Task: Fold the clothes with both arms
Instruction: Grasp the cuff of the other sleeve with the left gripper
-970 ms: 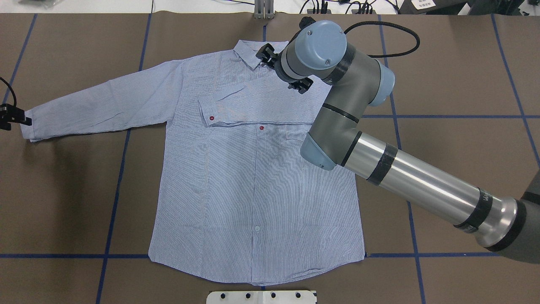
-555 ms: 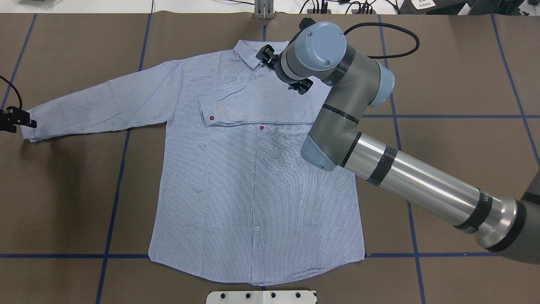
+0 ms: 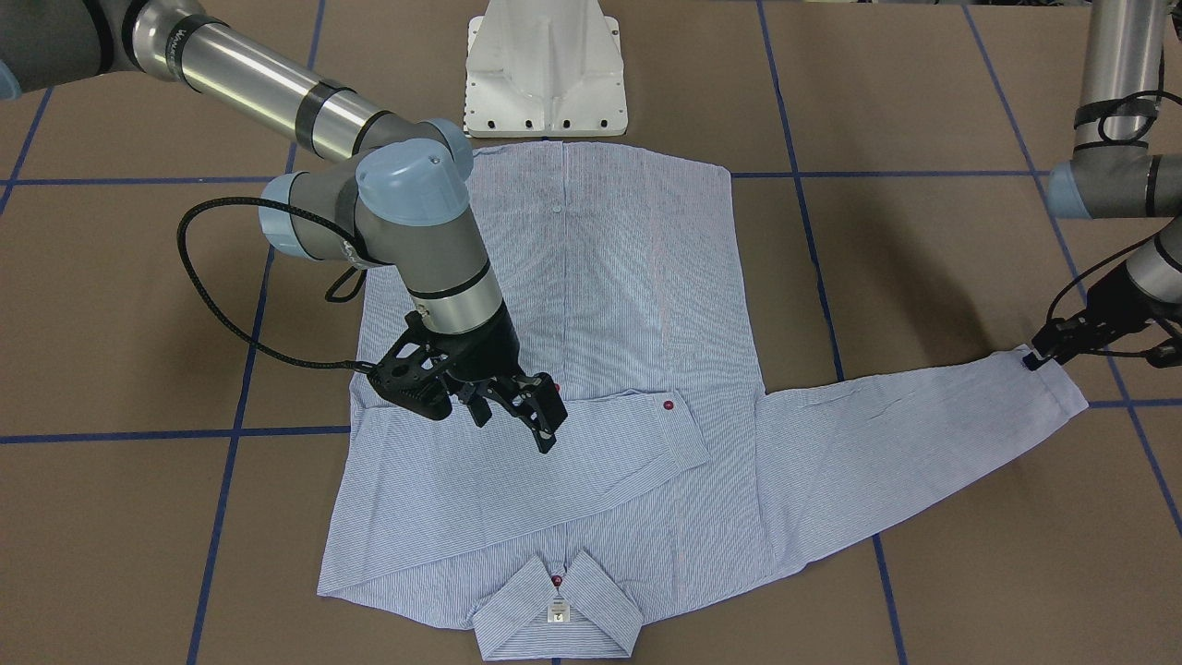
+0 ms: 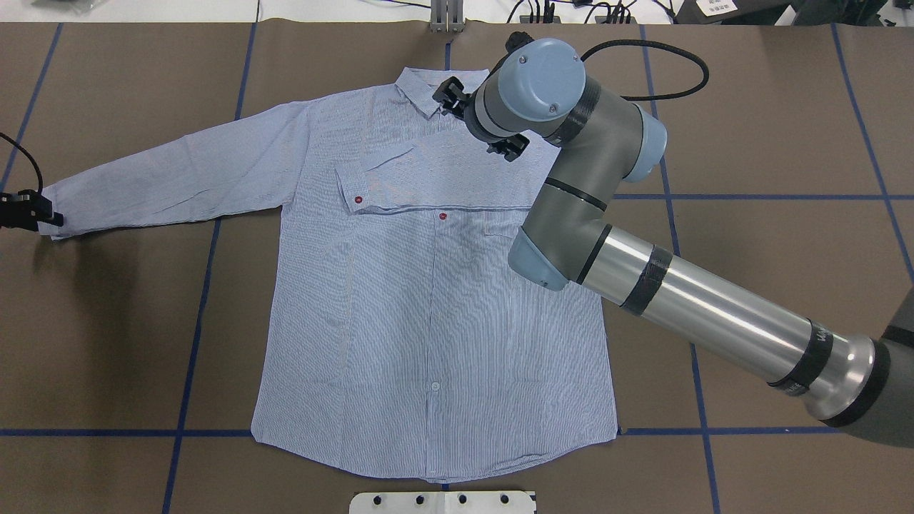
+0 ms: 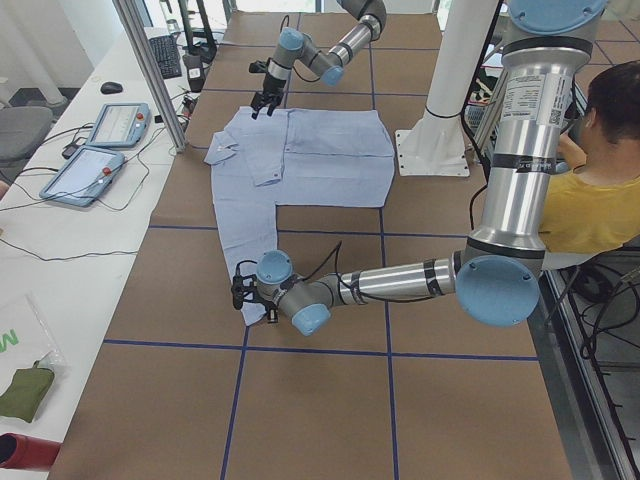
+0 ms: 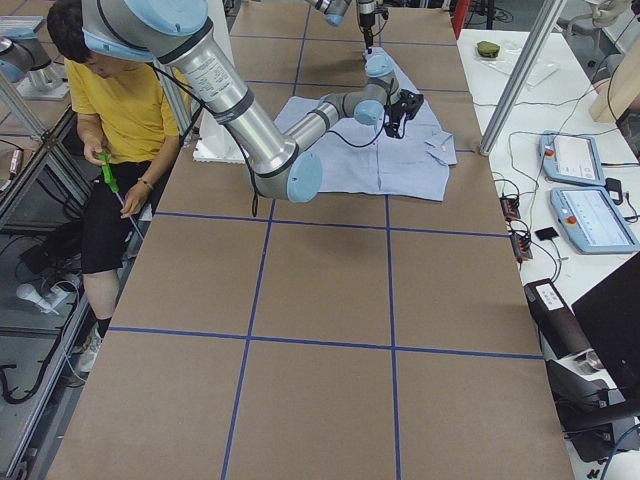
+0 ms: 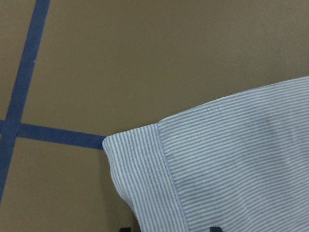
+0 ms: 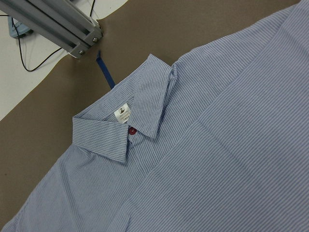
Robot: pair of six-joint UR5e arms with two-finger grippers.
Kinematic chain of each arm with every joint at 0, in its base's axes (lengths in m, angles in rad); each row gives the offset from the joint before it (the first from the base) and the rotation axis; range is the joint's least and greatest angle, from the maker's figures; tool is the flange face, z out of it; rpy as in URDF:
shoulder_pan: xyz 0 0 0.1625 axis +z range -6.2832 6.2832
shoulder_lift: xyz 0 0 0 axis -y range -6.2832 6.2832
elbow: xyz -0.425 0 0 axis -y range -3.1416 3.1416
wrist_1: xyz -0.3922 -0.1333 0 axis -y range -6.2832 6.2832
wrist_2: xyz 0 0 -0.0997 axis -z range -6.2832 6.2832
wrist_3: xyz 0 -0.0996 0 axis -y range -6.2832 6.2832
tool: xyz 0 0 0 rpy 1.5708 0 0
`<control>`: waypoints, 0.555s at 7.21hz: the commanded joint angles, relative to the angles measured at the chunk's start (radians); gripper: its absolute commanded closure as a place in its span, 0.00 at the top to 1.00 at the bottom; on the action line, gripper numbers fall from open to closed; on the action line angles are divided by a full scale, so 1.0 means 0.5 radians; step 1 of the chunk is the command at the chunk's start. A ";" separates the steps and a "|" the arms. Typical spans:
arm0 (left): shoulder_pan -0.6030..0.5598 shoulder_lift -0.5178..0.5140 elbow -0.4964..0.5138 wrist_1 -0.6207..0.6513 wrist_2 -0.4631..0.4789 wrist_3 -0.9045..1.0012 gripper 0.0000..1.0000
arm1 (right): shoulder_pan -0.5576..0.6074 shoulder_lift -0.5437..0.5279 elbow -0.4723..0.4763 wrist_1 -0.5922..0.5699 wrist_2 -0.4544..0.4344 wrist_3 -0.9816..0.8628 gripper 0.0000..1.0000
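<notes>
The left gripper (image 4: pixel 44 216) has slid a bit along the cuff (image 7: pixel 145 179) toward the robot's side of the table (image 4: pixel 785 107), and it's now right at the cuff's near corner. The right arm (image 4: pixel 700 300) has barely budged.

The shirt (image 4: pixel 428 321) lies flat and front-up in the middle of the table. Its hem is toward the white base (image 3: pixel 545 74) and its collar (image 8: pixel 120 130) is at the far edge. The spread sleeve (image 4: pixel 171 171) runs straight out to the robot's left. The folded sleeve (image 3: pixel 517 471) is laid across the chest, and its end with a red button (image 3: pixel 667 405) sits past the shirt's middle, toward the spread sleeve.

In the left wrist view, the left gripper's two tips just peek in at the bottom edge. They stand apart with the cuff cloth running between them, so it's not clamped. I can't tell whether they touch the fabric.

The right gripper (image 3: pixel 513 432) hangs over the folded sleeve with its fingers (image 3: pixel 545 420) spread wide and nothing in them. It's well above the cloth, not touching it.

The right wrist camera looks at the collar, with the white label (image 8: pixel 122 113) and a red button just under it.

A person in a yellow top (image 6: pixel 120 110) sits beside the robot in both side views.
</notes>
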 commanded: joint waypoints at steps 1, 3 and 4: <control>0.001 0.005 -0.008 -0.005 0.001 -0.069 0.00 | -0.003 0.000 0.000 0.000 0.000 0.004 0.99; -0.002 0.017 -0.105 -0.030 -0.021 -0.073 0.00 | 0.000 0.006 0.003 0.000 0.000 0.010 0.99; -0.002 0.020 -0.221 -0.002 -0.018 -0.079 0.00 | 0.012 0.006 0.033 0.000 0.003 0.004 0.99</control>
